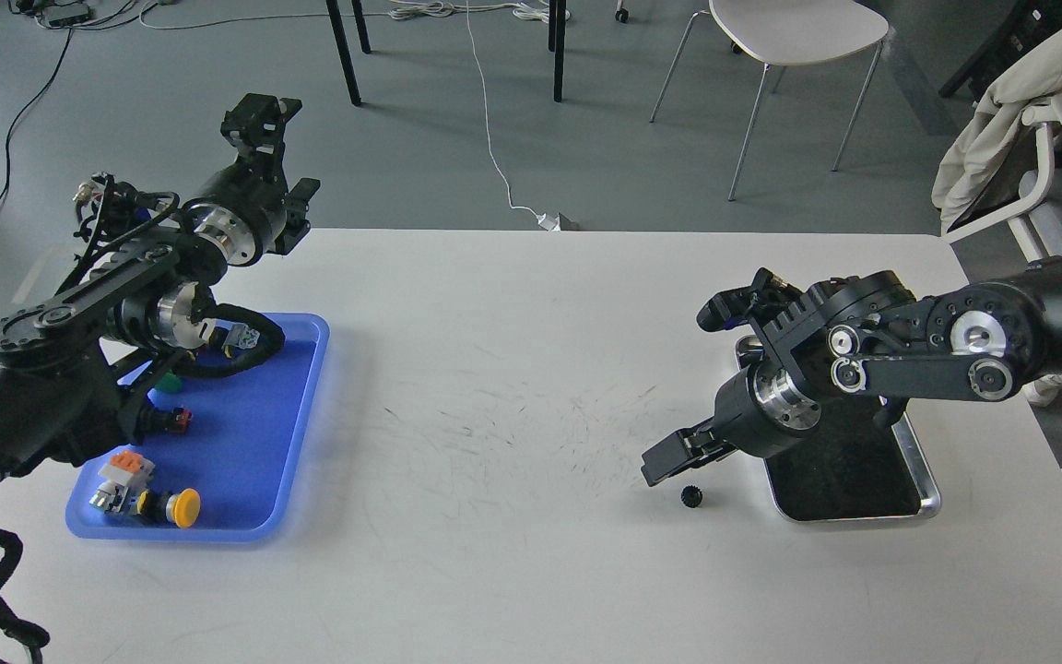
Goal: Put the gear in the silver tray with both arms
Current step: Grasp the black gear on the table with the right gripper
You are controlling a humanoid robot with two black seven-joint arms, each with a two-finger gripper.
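Note:
The gear [691, 496] is small, black and toothed, and lies on the white table just left of the silver tray [926, 481]. My right gripper [671, 463] points down and to the left, its fingertips just above and up-left of the gear, apart from it. Its fingers look parted and hold nothing. My right arm crosses over the far half of the silver tray and hides it. The tray's dark bottom shows nothing in it. My left gripper [275, 152] is open and empty, raised over the table's far left edge.
A blue plastic tray [259, 443] at the left holds a yellow push button [182, 506], an orange and white part [125, 468] and other small parts. My left arm hangs over its far half. A white chair [794, 32] and table legs stand beyond the table.

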